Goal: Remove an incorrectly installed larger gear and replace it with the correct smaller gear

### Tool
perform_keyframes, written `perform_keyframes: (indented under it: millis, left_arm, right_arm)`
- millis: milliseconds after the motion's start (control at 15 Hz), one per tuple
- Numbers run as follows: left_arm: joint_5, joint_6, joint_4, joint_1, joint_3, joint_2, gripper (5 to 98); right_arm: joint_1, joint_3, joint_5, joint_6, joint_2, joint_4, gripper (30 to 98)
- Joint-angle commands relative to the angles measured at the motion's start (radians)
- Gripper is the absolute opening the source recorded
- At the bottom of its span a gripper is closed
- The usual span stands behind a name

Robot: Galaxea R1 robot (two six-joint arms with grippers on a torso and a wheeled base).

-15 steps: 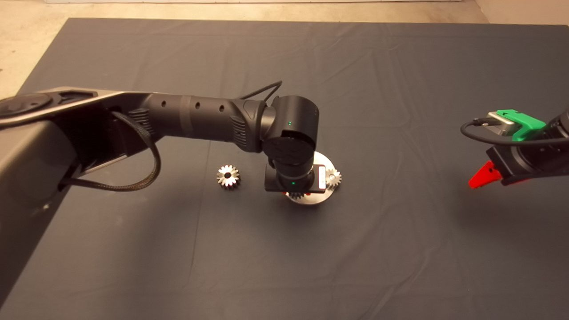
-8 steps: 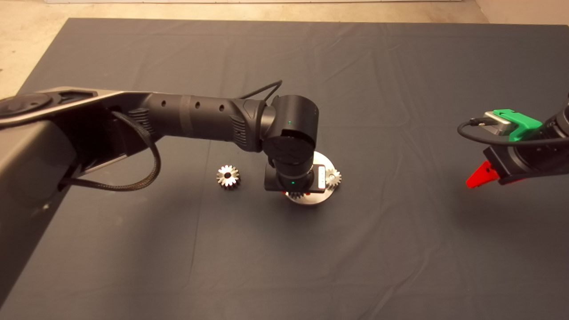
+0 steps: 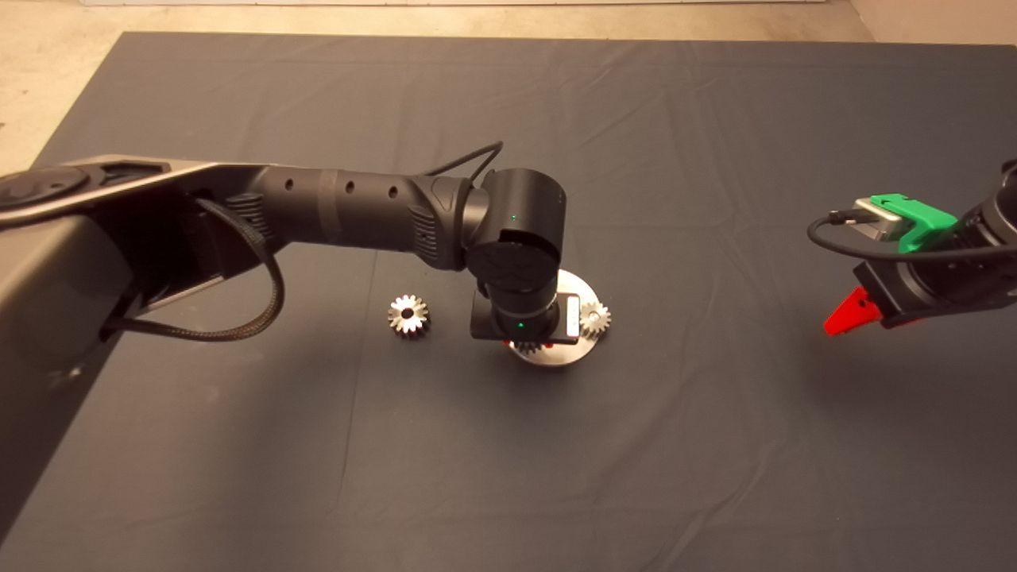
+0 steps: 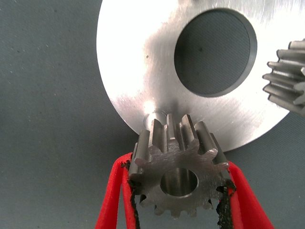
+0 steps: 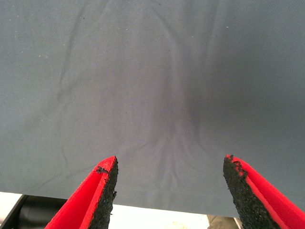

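In the left wrist view my left gripper [image 4: 179, 166] is shut on the smaller gear [image 4: 178, 179], one red finger on each side of its teeth. The gear's bore shows empty, and it hangs at the rim of the round silver plate [image 4: 138, 71], right beside a short peg [image 4: 155, 117]. Another small gear [image 4: 288, 76] sits on the plate. From the head view the left wrist hides most of the plate [image 3: 574, 353]. The larger gear [image 3: 407, 315] lies flat on the mat to its left. My right gripper [image 3: 842, 314] hovers open at the far right.
The plate has a large round hole [image 4: 214, 52] near its middle. One small gear [image 3: 594, 318] sits on the plate's right edge. The right wrist view shows only bare, wrinkled mat [image 5: 152, 86] under the open fingers [image 5: 102, 191], with the mat's edge close behind them.
The right arm has drifted a little left, toward the middle of the mat. The left wrist has shifted very slightly left over the plate, still holding the gear.
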Motion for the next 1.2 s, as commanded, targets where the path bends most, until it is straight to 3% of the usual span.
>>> perform_keyframes:
  millis: [0, 467, 600, 800, 1000, 1133]
  left_arm:
    - [0.073, 0.016, 0.007, -0.018, -0.01, -0.005, 25.1]
    - [0.073, 0.015, 0.003, -0.018, -0.001, -0.01, 25.0]
    - [0.1, 0.007, 0.003, -0.012, 0.042, -0.01, 25.0]
    - [0.107, -0.001, 0.004, -0.009, 0.053, -0.011, 25.0]
    - [0.113, -0.043, 0.009, -0.007, 0.12, -0.021, 24.9]
    - [0.113, -0.059, 0.01, -0.006, 0.123, -0.011, 24.9]
  right_arm:
    - [0.016, 0.003, 0.0, 0.007, 0.006, 0.008, 59.1]
    - [0.016, 0.0, 0.0, 0.007, 0.006, 0.008, 59.1]
    - [0.016, 0.0, 0.002, 0.007, 0.006, 0.008, 59.1]
    - [0.016, 0.0, 0.0, 0.016, 0.014, 0.008, 59.1]
    - [0.016, 0.0, 0.0, 0.016, 0.015, 0.008, 59.1]
    - [0.018, -0.005, -0.002, 0.016, 0.015, 0.008, 59.1]
